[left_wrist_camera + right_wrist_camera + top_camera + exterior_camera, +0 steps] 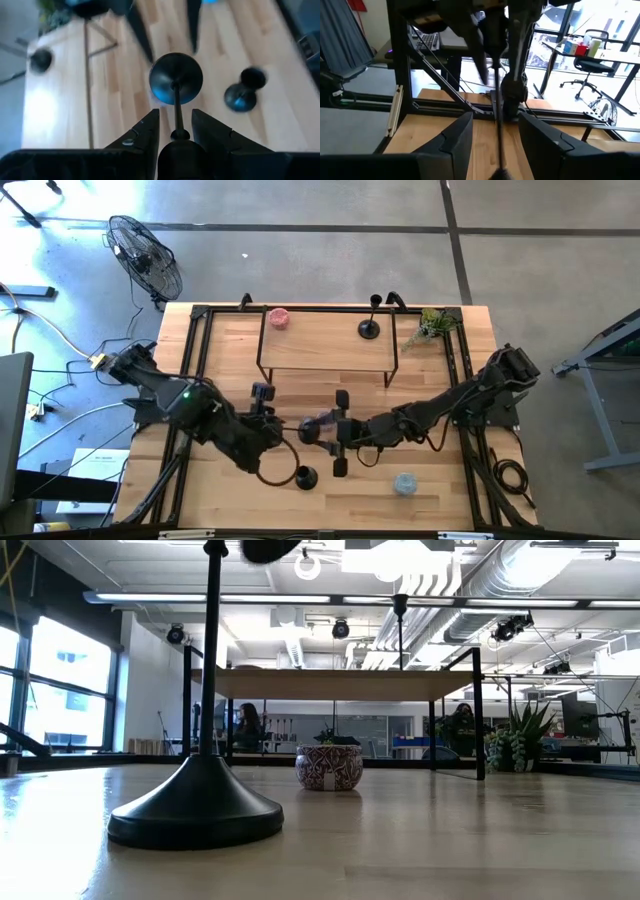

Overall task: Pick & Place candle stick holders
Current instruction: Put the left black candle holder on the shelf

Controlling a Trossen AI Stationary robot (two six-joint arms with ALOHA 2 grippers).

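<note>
Three matte-black candle stick holders show. One stands on its round base on the table [305, 477] [200, 810] [242, 92]. Another stands on the raised shelf at the back [370, 330] [40, 59]. The third [176, 79] hangs in the air over the table's middle, with my left gripper [176, 131] [300, 430] shut on it. My right gripper [496, 142] [330, 432] faces the left one, open. Its fingers stand on either side of that holder's thin stem [498, 125] without touching it. My left gripper holds the candle stick holder by its top end, at the small cup [180, 135], between its two fingers. The fingers lie along the stem and slant downward toward the table's right. The holder is lifted clear of the table, and its round base [176, 80] points away from the gripper.
A black-framed wooden shelf [325, 340] spans the back of the table and carries a pink object [278, 318]. A plant [432, 328] sits at the back right. A small patterned jar [404, 482] [329, 766] stands near the front, right of the standing holder.
</note>
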